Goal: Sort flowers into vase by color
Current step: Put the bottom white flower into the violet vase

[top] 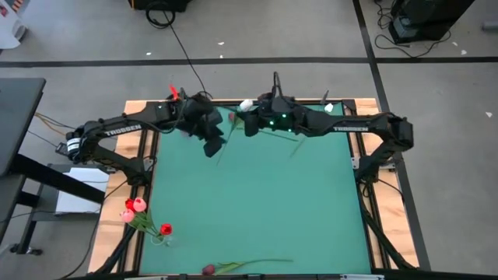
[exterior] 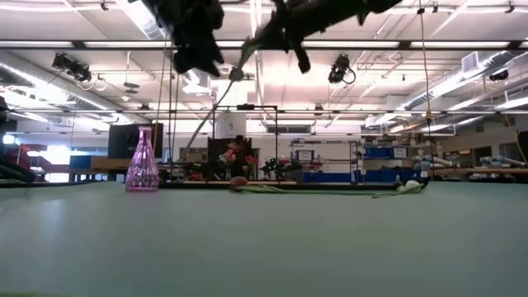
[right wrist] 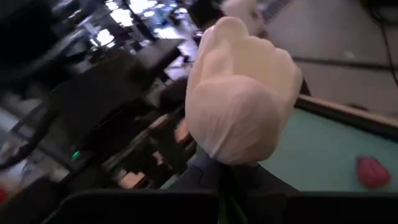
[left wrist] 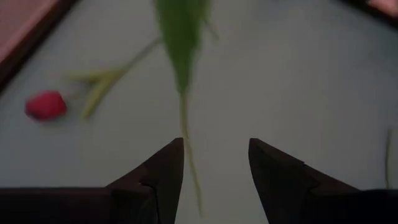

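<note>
Right now my right gripper (top: pixel 250 115) is clamped on the white tulip (top: pixel 246 105) above the table's far edge, its stem hanging between my left gripper's (left wrist: pixel 216 163) open fingers. If the left closes off-centre, the thin stem could bend or slip. The pink vase (exterior: pixel 142 161) stands well apart; red tulips (top: pixel 135 207) lie near the left corner.

Both arms meet above the far middle of the green-topped desk (top: pixel 257 202).

The left pincer (top: pixel 212 146) hangs just left of the right pincer (top: pixel 250 118), which carries a white artificial tulip (top: pixel 246 105). A cluster of red and pink tulips (top: pixel 137 211) lies at lower left; a dark red tulip (top: pixel 208 270) lies along the bottom edge.
</note>
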Controlling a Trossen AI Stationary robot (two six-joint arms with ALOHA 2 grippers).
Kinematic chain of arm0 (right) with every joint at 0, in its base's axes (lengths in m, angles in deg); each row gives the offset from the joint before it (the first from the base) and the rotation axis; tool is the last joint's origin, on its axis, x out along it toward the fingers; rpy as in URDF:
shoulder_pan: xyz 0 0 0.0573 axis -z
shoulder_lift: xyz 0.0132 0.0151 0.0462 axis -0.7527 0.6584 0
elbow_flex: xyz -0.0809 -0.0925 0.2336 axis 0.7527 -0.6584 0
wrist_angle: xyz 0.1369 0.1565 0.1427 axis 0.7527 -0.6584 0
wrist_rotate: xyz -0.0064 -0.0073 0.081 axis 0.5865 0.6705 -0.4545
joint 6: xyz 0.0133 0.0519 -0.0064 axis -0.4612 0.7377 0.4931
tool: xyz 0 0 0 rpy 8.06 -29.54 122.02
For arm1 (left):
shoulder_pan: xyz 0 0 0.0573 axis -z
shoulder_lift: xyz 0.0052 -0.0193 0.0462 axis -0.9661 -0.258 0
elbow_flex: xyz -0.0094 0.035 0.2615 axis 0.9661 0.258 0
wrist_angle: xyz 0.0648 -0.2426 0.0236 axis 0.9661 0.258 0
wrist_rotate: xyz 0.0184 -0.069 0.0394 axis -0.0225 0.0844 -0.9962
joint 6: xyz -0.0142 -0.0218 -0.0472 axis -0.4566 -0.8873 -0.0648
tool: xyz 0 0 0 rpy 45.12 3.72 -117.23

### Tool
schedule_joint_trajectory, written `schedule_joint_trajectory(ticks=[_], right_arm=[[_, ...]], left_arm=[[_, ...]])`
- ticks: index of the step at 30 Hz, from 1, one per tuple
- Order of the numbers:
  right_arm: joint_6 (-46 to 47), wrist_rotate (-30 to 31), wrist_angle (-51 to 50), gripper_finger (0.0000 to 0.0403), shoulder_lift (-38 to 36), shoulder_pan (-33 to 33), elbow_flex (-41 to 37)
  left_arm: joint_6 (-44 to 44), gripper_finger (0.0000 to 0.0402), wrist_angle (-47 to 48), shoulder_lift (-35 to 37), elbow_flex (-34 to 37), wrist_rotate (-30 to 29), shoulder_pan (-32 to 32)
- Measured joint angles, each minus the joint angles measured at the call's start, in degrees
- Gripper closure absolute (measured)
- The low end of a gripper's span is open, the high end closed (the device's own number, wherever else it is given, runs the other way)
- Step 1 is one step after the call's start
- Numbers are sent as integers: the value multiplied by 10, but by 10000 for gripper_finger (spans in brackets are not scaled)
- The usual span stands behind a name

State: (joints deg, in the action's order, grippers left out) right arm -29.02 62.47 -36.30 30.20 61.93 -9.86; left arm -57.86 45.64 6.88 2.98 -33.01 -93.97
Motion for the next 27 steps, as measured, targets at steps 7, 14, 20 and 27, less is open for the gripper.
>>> schedule_joint_trajectory(ticks=[7,14,20,27], right_arm=[[-88,-18,25,395,-39,-24,0],[-103,-21,25,395,-46,-36,0],[-114,-22,25,395,-46,-40,0],[-163,-15,12,322,-48,-41,0]], left_arm=[[15,216,-103,0,-17,52,0],[10,251,-146,0,-17,63,0],[10,362,-141,0,-17,63,0],[-9,389,-120,17,-17,-35,-13]])
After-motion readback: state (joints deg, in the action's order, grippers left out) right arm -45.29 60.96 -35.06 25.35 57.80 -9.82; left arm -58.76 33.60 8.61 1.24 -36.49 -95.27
